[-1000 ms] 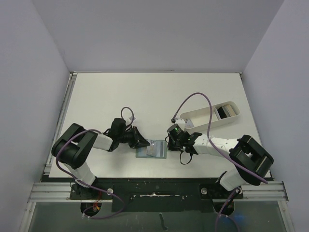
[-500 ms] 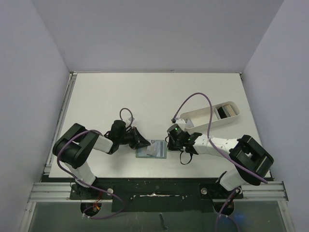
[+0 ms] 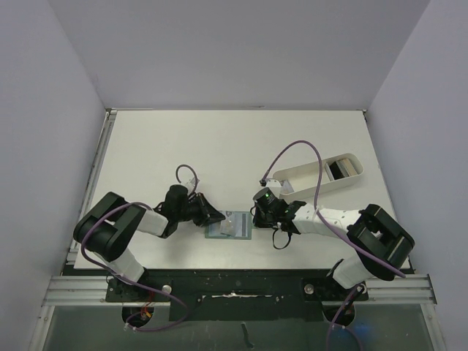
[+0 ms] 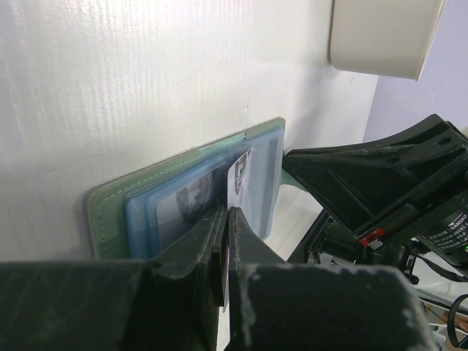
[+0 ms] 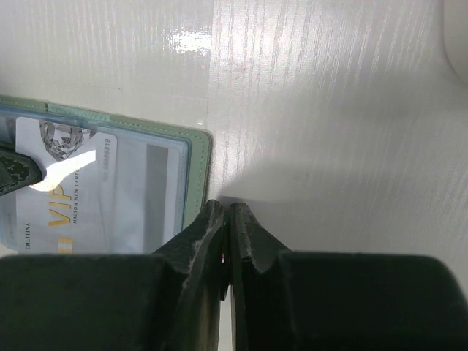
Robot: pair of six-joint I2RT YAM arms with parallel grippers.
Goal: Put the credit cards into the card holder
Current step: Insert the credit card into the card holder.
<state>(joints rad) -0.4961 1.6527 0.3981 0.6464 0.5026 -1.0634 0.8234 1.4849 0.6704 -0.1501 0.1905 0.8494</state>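
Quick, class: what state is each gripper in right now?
Left gripper: closed, tips against a card on the open card holder; grip unclear.
Right gripper: closed, holding nothing, tips at the holder's edge.

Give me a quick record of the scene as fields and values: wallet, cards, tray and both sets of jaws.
card holder: open flat on the table, pale blue inside up
white VIP card: on the open holder; how far it sits in a slot is unclear
left jaws: shut, tips on the VIP card
right jaws: shut, tips at the holder's edge
white tray: right of the holder, apart from it
spare cards: in the tray's far end
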